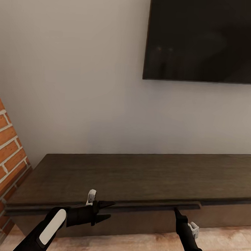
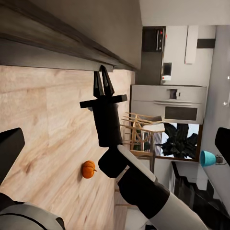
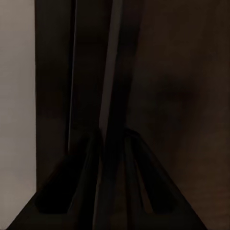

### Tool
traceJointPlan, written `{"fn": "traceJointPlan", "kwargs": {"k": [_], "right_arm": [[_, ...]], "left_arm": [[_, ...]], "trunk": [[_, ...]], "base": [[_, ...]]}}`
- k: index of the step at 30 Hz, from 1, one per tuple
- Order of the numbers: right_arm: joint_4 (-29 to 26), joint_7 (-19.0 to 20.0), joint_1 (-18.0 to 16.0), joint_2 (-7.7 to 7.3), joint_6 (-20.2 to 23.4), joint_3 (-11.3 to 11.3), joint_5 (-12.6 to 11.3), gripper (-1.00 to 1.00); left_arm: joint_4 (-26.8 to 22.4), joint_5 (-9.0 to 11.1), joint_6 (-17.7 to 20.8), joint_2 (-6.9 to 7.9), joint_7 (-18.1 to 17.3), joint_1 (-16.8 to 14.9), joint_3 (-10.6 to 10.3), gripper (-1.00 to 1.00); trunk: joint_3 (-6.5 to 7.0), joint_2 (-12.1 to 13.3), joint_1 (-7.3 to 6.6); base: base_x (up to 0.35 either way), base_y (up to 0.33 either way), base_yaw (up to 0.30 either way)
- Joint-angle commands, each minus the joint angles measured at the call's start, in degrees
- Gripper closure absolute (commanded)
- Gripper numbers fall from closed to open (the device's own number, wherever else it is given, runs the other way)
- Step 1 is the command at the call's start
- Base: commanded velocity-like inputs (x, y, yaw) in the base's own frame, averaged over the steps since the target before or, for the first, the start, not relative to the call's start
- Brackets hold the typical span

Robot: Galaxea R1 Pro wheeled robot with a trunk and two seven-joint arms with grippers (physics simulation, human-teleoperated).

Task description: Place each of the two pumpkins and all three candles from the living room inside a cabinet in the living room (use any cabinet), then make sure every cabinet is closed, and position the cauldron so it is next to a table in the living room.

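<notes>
The long dark brown cabinet (image 1: 137, 174) runs along the wall below me. Its left drawer front (image 1: 143, 216) stands slightly out, its top lip ending at the right. My right gripper (image 1: 177, 212) points up at that lip. In the right wrist view the thin drawer edge (image 3: 109, 96) runs between its nearly closed fingers (image 3: 88, 163). My left gripper (image 1: 107, 210) hovers open in front of the drawer, pointing right with nothing in it. One orange pumpkin (image 2: 87, 169) lies on the wooden floor behind my right arm. The candles and cauldron are out of view.
A black TV (image 1: 205, 37) hangs on the wall above the cabinet. A brick wall (image 1: 4, 148) juts in at the left. The left wrist view looks back to wooden chairs (image 2: 139, 132), a plant (image 2: 179, 141), a teal hanging lamp and grey kitchen units (image 2: 167, 103).
</notes>
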Motion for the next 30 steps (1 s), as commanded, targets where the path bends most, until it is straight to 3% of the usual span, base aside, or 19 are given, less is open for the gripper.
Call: {"fn": "traceJointPlan", "kwargs": {"k": [1, 16, 30], "right_arm": [[-0.1, 0.67, -0.07, 0.0, 0.44, 0.07, -0.9, 1.0], [-0.1, 0.67, -0.07, 0.0, 0.44, 0.05, -0.91, 1.0], [-0.1, 0.67, -0.07, 0.0, 0.5, 0.06, -0.99, 1.0]], "left_arm": [[0.02, 0.01, 0.15, 0.04, -0.19, -0.03, -0.09, -1.0], [0.02, 0.01, 0.14, 0.04, -0.19, -0.03, -0.09, -1.0], [0.02, -0.02, 0.14, -0.04, -0.19, -0.03, -0.09, -1.0]], "trunk": [[-0.04, -0.03, -0.03], [-0.04, -0.03, -0.03], [-0.04, -0.03, -0.03]], "base": [[-0.022, 0.0, 0.0], [-0.12, 0.0, 0.0], [-0.214, 0.0, 0.0]]}}
